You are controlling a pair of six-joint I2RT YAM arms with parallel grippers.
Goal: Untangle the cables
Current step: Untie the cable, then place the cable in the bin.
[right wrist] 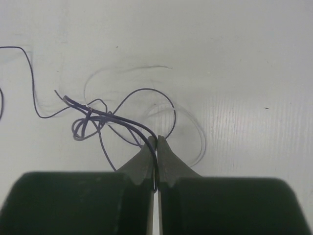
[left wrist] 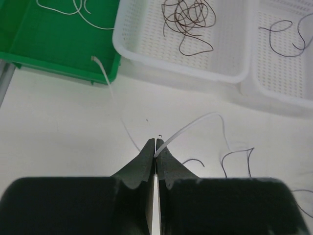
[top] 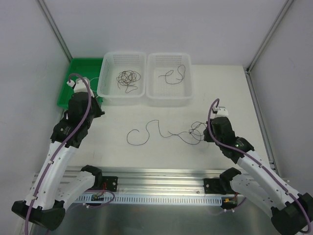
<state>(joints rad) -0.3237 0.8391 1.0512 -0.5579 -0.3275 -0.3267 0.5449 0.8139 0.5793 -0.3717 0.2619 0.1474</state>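
My left gripper (left wrist: 155,147) is shut on a whitish cable (left wrist: 190,125) that arcs up and to the right over the table. Another whitish strand (left wrist: 105,76) hangs over the green bin's front edge and runs toward the fingers. My right gripper (right wrist: 156,142) is shut on a dark cable of a small tangle (right wrist: 93,117) lying just to its left. From above, the left gripper (top: 99,113) is near the bin and the right gripper (top: 205,135) is at the tangle (top: 195,130). A loose dark cable (top: 142,134) curls on the table between them.
A green bin (top: 80,81) at the back left holds whitish cables (left wrist: 73,10). A white basket (top: 105,90) holds a dark tangle (top: 128,78). A second white basket (top: 188,93) beside it holds one dark cable (top: 173,74). A metal rail (top: 156,172) runs along the near edge.
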